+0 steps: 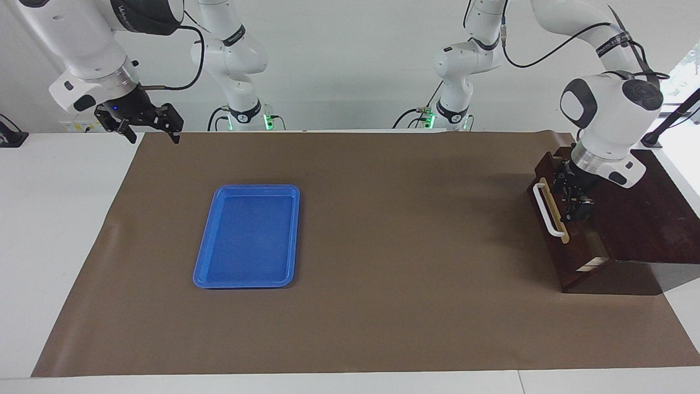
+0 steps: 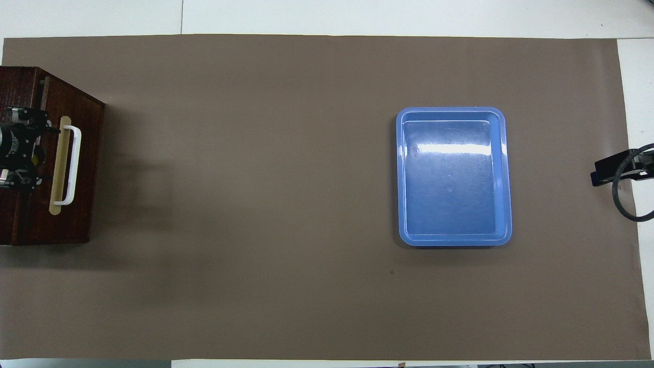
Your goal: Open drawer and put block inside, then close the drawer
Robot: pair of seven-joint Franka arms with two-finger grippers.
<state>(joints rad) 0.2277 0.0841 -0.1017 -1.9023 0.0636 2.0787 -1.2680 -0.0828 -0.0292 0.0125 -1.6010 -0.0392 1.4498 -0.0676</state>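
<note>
Drawer [image 1: 569, 241] pulled out at left arm's end of table, front and white bar handle [image 1: 548, 210] facing table centre, handle's long axis running toward robots. Left gripper [image 1: 575, 200] lowered into open drawer, likely depositing block [image 2: 34, 159]; yellow glimpsed between jaws, gripper fully open. Right gripper [image 1: 147, 131] waits spread, over mat's end edge, in line with blue tray [image 1: 249, 236].

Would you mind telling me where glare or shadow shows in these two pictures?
Overhead view: a white streak of glare crosses the blue tray floor near its end farther from the robots; a soft shadow spreads on the brown mat beside the drawer. Facing view: the tray shows no bright streak, and a dark shadow lies beside the drawer's wooden box.
</note>
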